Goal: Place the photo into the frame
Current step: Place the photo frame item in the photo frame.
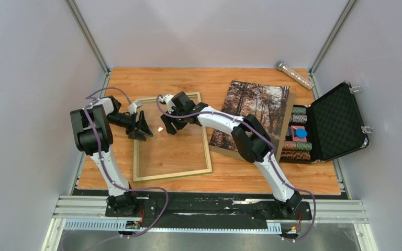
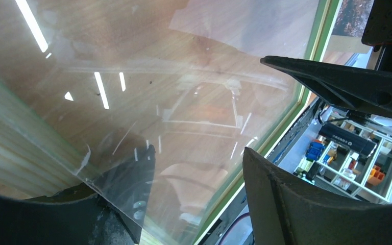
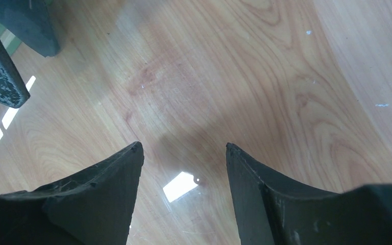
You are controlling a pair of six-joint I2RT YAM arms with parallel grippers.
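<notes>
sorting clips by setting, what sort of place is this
Most likely a robot lab test cell, not a home: plain pale walls with metal corner posts box in a wooden table, the left arm and right arm are bolted to a metal rail, and a chip case lies open.

top: overhead from behind, whole table (image 1: pixel 230 180) | both wrists: close, downward, apparently sharing the frame (image 1: pixel 172 174) glass
</notes>
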